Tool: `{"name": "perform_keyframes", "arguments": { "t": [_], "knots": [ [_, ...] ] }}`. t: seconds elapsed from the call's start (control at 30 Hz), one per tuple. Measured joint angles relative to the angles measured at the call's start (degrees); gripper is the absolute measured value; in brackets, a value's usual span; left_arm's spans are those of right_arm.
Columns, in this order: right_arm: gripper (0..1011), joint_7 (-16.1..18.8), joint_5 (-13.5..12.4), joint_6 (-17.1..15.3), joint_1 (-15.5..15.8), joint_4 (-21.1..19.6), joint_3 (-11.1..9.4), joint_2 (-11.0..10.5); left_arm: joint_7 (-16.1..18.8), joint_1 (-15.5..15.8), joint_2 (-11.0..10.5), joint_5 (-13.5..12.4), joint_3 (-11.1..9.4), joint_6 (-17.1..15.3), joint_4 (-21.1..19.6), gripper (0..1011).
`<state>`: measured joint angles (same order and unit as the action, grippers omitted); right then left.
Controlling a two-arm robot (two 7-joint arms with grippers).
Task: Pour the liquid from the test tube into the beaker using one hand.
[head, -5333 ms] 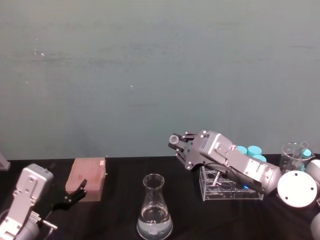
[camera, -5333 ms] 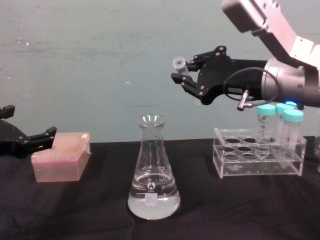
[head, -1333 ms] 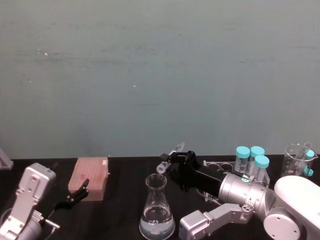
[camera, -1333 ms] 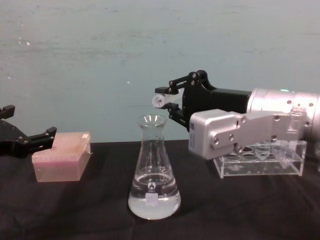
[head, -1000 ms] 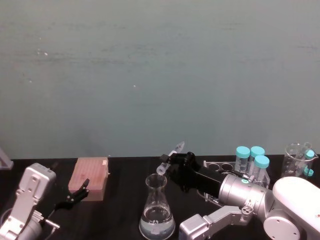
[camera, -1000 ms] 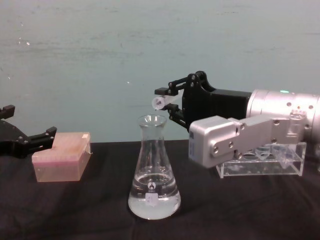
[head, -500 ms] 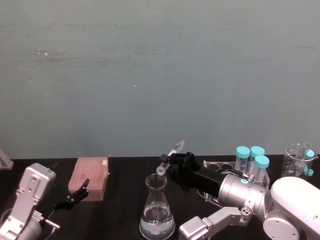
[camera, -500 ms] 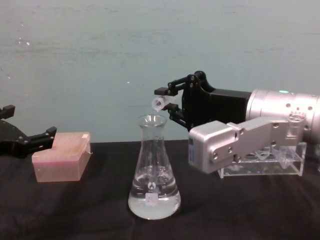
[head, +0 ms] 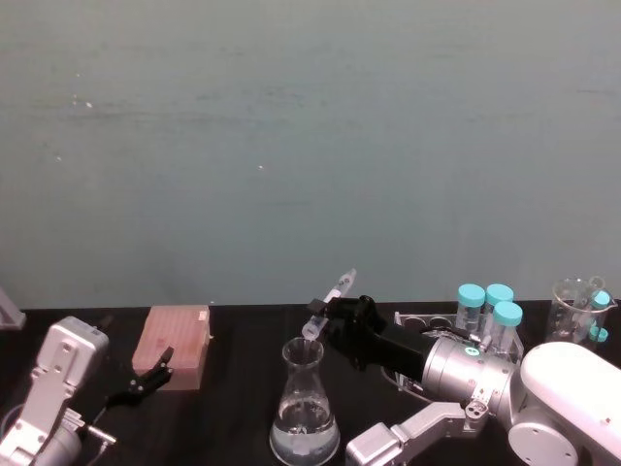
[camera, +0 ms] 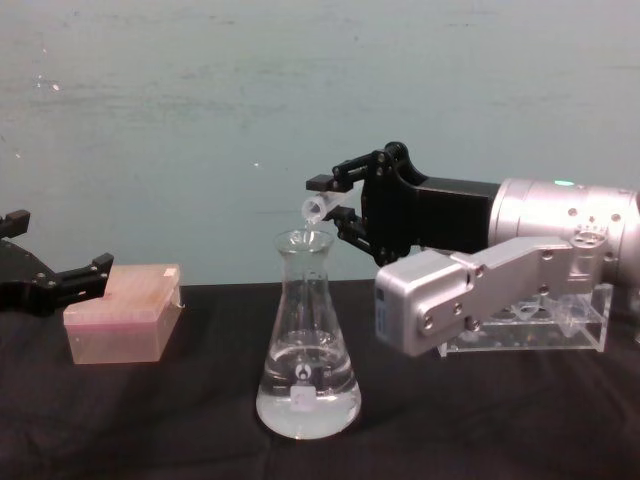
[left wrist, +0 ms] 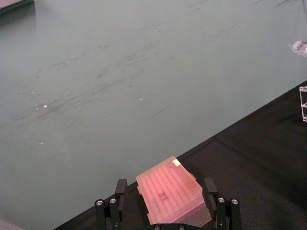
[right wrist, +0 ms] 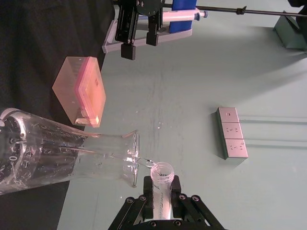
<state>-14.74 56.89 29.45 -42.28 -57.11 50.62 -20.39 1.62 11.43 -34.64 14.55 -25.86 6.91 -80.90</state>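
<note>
- Head view, lower centre: the black two-finger right gripper (head: 325,320) pinches a small clear plastic test tube (head: 335,291), tipped mouth-down over the tall clear glass conical beaker (head: 305,408).
- Left wrist view, bottom centre: the black left gripper (left wrist: 164,188), jaws spread, with a pink plastic box (left wrist: 170,196) beyond.
- Right wrist view: clear liquid (right wrist: 145,162) arcs from the tube into the beaker's rim.
- Chest view, centre: liquid pools in the beaker's base.

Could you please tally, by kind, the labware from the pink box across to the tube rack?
1 pink box
1 beaker
1 test tube, held in the right gripper over the beaker's mouth
1 tube rack
3 teal-capped tubes standing in it
Total: 7
The left gripper rests parked beside the pink box.
</note>
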Motion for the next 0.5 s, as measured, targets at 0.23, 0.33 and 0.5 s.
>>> {"name": "perform_keyframes", "arguments": {
  "t": [0.23, 0.33, 0.5],
  "knots": [
    [202, -1.2, 0.8, -0.2, -0.4, 0.5, 0.7, -0.1, 0.0, 0.0, 0.0, 0.0, 0.0, 0.0, 0.0, 1000],
    [203, -1.5, 1.1, -0.3, -0.6, 0.7, 0.9, -0.1, 0.0, 0.0, 0.0, 0.0, 0.0, 0.0, 0.0, 1000],
    [203, -2.4, 2.0, -0.6, -1.0, 0.9, 1.5, -0.2, 0.0, 0.0, 0.0, 0.0, 0.0, 0.0, 0.0, 1000]
  ]
}}
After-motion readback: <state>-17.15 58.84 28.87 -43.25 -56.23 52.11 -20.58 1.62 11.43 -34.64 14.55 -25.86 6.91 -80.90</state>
